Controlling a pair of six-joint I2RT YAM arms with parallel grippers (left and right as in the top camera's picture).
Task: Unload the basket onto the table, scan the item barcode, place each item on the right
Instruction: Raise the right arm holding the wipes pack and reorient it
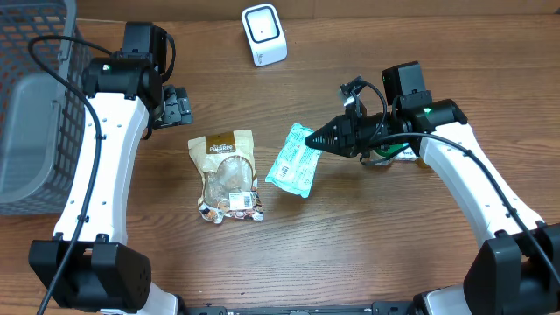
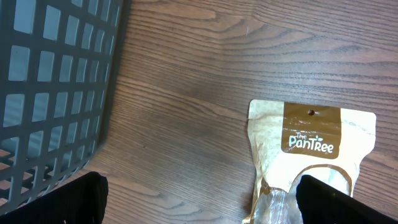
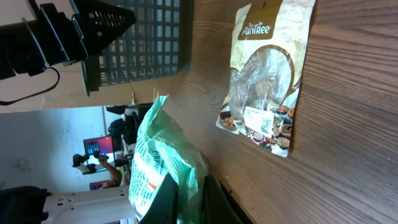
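Near the middle of the wooden counter (image 1: 350, 254), we see the right claw (image 1: 313, 140) pinched shut on the upper right corner of the green packet (image 1: 293, 164), the item for scanning. From overhead, the packet lies slanted between that claw and the PanTree pouch (image 1: 227, 175), just beside the pouch but apart from it. Through the right wrist camera, the packet's crumpled edge sits squeezed between the two dark fingers (image 3: 166, 200), and its printed face rises away from them. Whether its far end touches the wood we cannot tell. The white barcode scanner (image 1: 264, 35) stands near the counter's far edge, well apart from the packet.

On the other side, the left claw (image 1: 181, 107) hangs with its fingers spread wide, holding nothing, between the gray basket (image 1: 35, 131) and the top of the pouch. Its wrist camera shows the black fingertips (image 2: 62, 199) at the bottom corners of the frame with bare wood between them. The basket's mesh wall is to the left, and the pouch's brown header with its hang hole is to the right. The pouch lies flat, with a clear window below the header and a white label near its bottom edge. A small green-and-white item (image 1: 398, 154) shows partly from under the right arm (image 1: 472, 184).
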